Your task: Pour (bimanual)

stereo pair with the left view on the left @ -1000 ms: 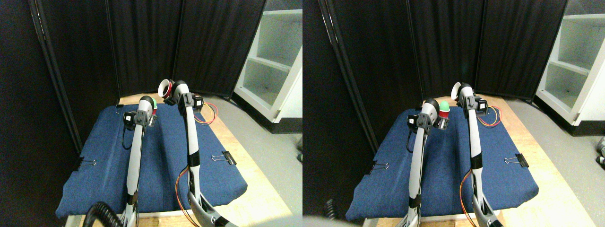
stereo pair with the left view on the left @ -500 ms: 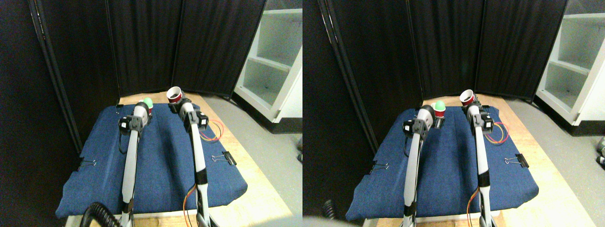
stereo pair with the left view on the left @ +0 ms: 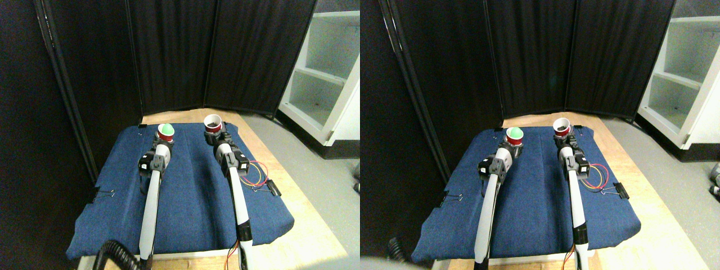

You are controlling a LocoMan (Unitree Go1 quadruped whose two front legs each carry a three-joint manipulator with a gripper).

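Dark folding screen (stereo pair with the left view on the left: 169, 56) across the back; white shelving unit (stereo pair with the left view on the left: 326, 79) at far right on grey floor (stereo pair with the left view on the left: 315, 163). Pale wooden table (stereo pair with the left view on the left: 292, 191) under a blue cloth (stereo pair with the left view on the left: 191, 191), cloth pinned at both side edges by binder clips: one at left edge (stereo pair with the left view on the left: 101, 194), one at right edge (stereo pair with the left view on the left: 273, 187).

Left manipulator (stereo pair with the left view on the left: 151, 202), pale, reaching up from bottom edge toward far end of cloth. Right manipulator (stereo pair with the left view on the left: 236, 185) roughly parallel, well apart from it, with red, yellow and orange wires (stereo pair with the left view on the left: 256, 171) looping beside its upper joint.

Left gripper (stereo pair with the left view on the left: 163, 144) directly beneath and against red cup (stereo pair with the left view on the left: 165, 133); cup upright, mouth up, green ball or green filling showing at the rim, which one not clear. Cup standing low over the far left part of cloth. Jaw spread too small to read, so cannot tell whether clamped on the cup.

Right gripper (stereo pair with the left view on the left: 216, 138) likewise just below second red cup (stereo pair with the left view on the left: 213, 124), white rim, dark inside, upright, near the far edge of cloth at centre-right. Contents not discernible. Hold on this cup also cannot be told; dark jaws merge with cup base.

Both cups level with one another, apart, neither tilted toward the other
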